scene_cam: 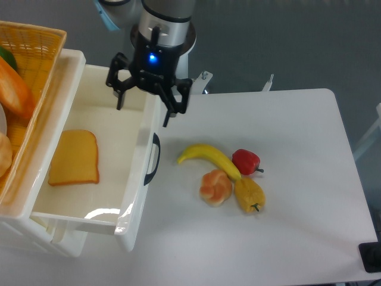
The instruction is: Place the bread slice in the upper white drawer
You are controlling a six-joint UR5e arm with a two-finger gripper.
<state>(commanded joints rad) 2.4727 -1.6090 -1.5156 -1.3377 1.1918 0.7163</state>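
**Operator:** Jaws spread wide on my gripper (147, 101), with nothing held between them.

**Listener:** Where is everything, nearest first?

**Operator:** Nearest the camera is the front corner of the upper white drawer (136, 202), pulled open. Inside it, the bread slice (74, 157) lies flat on the drawer floor. To the right, on the table (297, 196), sit a banana (208, 158), a knotted bun (215, 187), a red pepper (246, 161) and a yellow pepper (249, 195). Farther back, I hover over the drawer's rear edge; at far left, a woven basket (36, 71).

**Listener:** So is it done?

**Operator:** I judge the placing done. Probably only retreating remains; my height above the drawer is hard to read.
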